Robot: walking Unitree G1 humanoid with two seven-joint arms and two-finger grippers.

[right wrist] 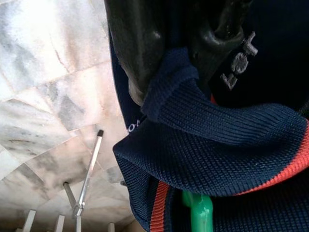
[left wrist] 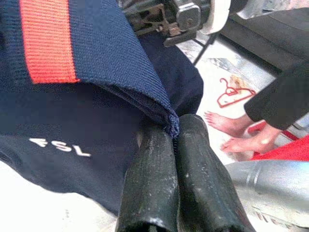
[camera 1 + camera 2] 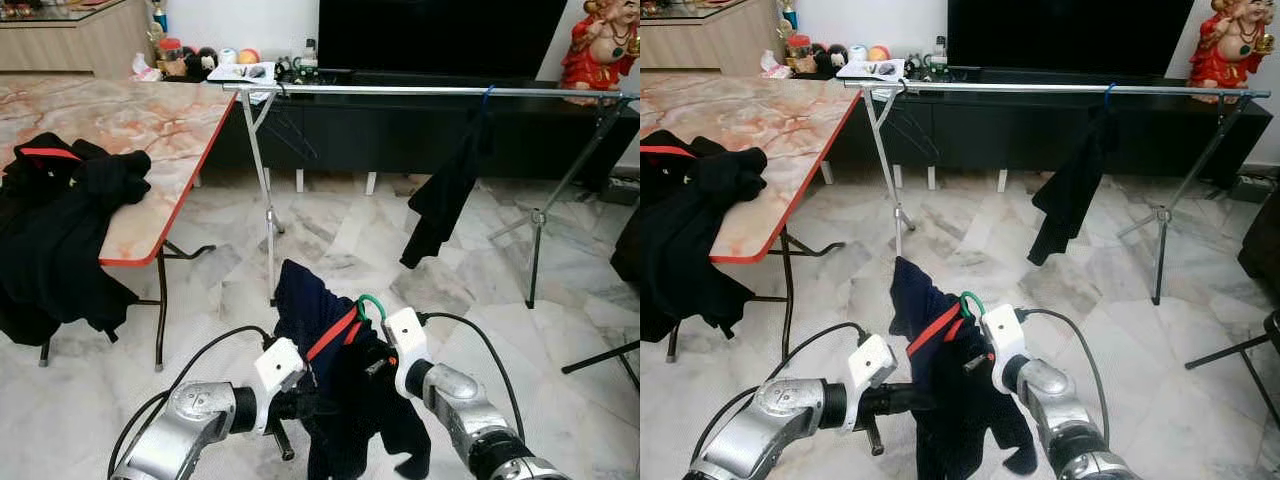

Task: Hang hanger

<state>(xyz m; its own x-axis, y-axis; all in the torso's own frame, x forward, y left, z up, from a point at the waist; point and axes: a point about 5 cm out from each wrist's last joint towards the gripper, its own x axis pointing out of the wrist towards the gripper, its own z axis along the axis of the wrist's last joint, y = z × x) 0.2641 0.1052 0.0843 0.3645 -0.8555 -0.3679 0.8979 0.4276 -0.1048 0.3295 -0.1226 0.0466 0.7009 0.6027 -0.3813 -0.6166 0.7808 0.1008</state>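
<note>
Between your two grippers hangs one navy shirt (image 3: 330, 385) with a red stripe, on one green hanger (image 3: 372, 303). Your left gripper (image 2: 171, 140) pinches one end of its collar; your right gripper (image 1: 176, 63) clamps its collar just beside the hook.

Black clothes (image 3: 60, 230) heaped on marble table (image 3: 140, 120).

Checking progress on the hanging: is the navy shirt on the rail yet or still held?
Still held. The navy shirt hangs bunched between the left hand and right hand, well short of the rail.
</note>
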